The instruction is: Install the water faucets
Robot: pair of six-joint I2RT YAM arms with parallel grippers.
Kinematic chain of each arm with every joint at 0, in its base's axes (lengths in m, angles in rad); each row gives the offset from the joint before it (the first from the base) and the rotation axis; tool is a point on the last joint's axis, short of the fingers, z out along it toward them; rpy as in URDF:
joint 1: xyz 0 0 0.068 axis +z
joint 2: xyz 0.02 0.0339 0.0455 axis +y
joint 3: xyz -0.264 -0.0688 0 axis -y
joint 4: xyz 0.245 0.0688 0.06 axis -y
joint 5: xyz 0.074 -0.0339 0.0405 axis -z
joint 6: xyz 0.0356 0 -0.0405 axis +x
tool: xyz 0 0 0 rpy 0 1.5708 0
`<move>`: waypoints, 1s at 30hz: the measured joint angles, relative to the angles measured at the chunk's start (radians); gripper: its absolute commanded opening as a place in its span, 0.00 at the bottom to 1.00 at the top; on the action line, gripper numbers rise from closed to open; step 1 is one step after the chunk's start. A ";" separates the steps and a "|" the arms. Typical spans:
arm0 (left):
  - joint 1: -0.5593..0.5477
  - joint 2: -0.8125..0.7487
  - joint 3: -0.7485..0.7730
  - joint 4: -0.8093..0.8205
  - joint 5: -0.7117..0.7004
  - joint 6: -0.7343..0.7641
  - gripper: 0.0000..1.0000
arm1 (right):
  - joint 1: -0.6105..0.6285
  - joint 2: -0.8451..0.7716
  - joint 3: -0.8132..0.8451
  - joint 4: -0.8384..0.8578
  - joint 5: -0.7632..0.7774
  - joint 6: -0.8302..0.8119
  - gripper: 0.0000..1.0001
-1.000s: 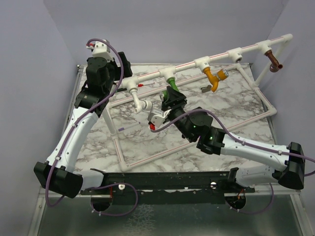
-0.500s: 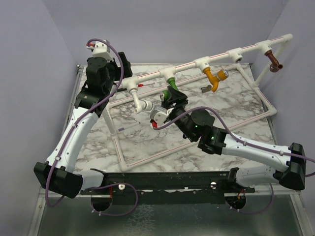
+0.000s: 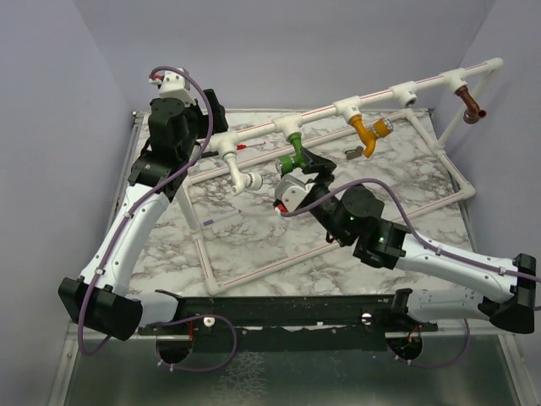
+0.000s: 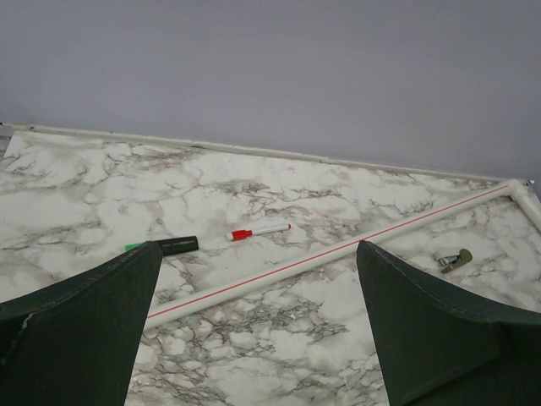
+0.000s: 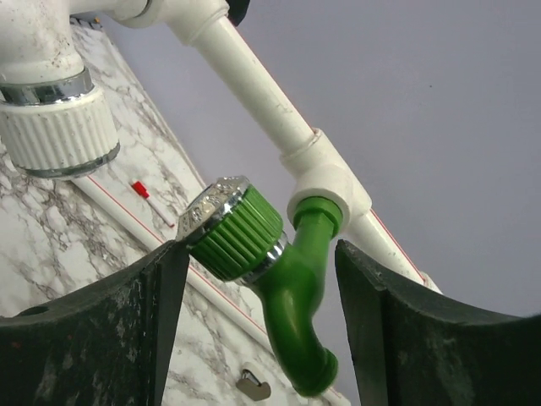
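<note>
Currently the right gripper (image 5: pixel 260 247) stands apart, jaws astride the green faucet (image 5: pixel 279 279), which hangs from the white pipe (image 5: pixel 254 93) tee at centre of the right wrist view. Left gripper (image 4: pixel 258 254) is spread wide, gripping nothing, at upper left of the top view.

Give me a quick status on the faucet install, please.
Left gripper open, empty. Right gripper open, straddling green faucet. Faucet seated in white pipe fitting. No obstruction seen.
</note>
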 measured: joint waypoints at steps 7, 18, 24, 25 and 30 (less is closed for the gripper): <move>0.000 0.001 0.000 0.004 0.000 0.000 0.99 | 0.001 -0.077 0.040 -0.148 -0.031 0.093 0.91; 0.000 -0.005 -0.002 0.011 0.000 0.002 0.99 | 0.001 -0.248 0.074 -0.430 -0.062 0.235 1.00; 0.000 -0.010 -0.009 0.024 0.003 0.003 0.99 | 0.001 -0.372 0.038 -0.509 -0.013 0.339 1.00; 0.000 -0.014 -0.014 0.033 0.008 0.003 0.99 | 0.001 -0.397 0.016 -0.516 0.003 0.360 1.00; 0.000 -0.021 -0.021 0.043 0.015 -0.003 0.99 | 0.001 -0.470 -0.085 -0.544 0.055 0.467 1.00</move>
